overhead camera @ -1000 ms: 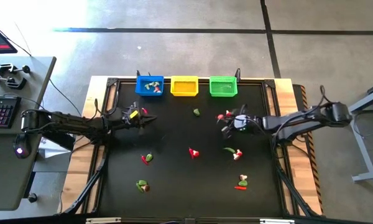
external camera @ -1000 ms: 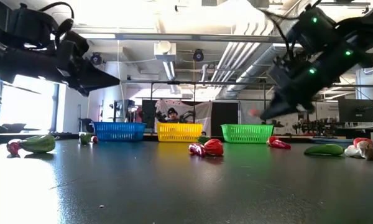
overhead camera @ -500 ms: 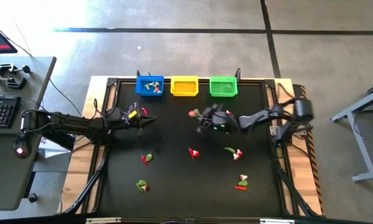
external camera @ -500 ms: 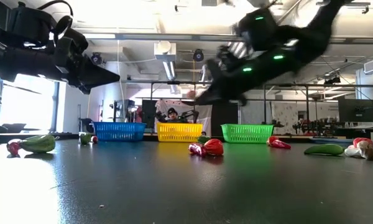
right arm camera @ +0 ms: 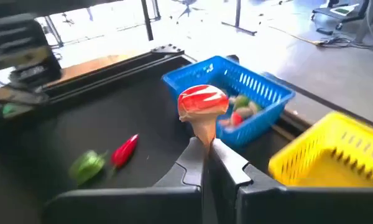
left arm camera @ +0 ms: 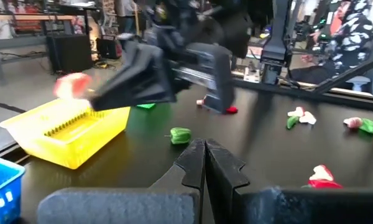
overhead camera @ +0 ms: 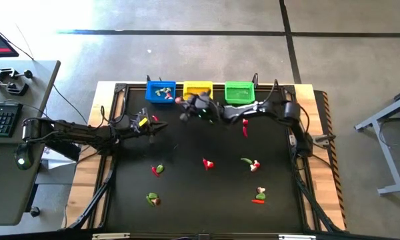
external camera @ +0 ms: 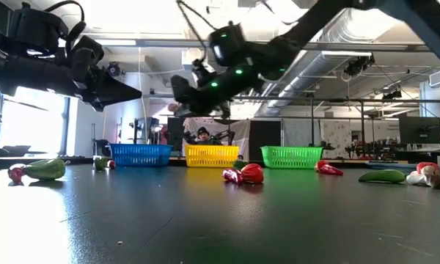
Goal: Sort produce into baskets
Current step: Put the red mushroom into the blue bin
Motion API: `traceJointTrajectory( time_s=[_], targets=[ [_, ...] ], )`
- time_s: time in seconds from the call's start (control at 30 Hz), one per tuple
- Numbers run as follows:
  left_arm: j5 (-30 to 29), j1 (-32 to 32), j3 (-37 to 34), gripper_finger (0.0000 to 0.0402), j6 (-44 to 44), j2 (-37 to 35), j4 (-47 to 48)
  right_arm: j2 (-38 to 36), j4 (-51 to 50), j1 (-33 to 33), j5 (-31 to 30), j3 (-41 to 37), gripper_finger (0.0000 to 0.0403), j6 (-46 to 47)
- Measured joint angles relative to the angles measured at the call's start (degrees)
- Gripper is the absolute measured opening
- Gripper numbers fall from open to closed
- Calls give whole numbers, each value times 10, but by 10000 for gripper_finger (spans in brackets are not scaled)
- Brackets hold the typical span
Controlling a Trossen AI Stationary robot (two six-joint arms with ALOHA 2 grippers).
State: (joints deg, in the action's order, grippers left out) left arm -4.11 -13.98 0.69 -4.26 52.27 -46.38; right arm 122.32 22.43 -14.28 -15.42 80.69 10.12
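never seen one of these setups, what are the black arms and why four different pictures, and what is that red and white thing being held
These are two robot arms at a black table, each ending in a two-finger gripper. The job is sorting toy produce into three small baskets at the far edge: a blue basket, a yellow basket and a green basket.

One picture looks straight down from above. One sits at table height and looks across the table. The other two come from cameras on each arm's wrist.

The right gripper holds a toy mushroom with a red and white cap, above the table near the blue and yellow baskets. The blue basket already has a few pieces inside.

The left gripper is shut and empty, waiting over the table's left side.

More toy pieces lie scattered on the table, such as a green pepper.
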Motion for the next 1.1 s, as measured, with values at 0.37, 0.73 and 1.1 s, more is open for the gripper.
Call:
traceJointTrajectory(
  time_s=[0.37,0.73,1.1],
  targets=[
    [-10,0,0,0,4,0,0,156,-168,-55,50,274,0,2],
    [-11,1,0,0,4,0,0,231,-263,-66,54,395,0,16],
    [11,1,0,0,10,0,2,231,-278,-69,55,392,73,15]
  ],
)
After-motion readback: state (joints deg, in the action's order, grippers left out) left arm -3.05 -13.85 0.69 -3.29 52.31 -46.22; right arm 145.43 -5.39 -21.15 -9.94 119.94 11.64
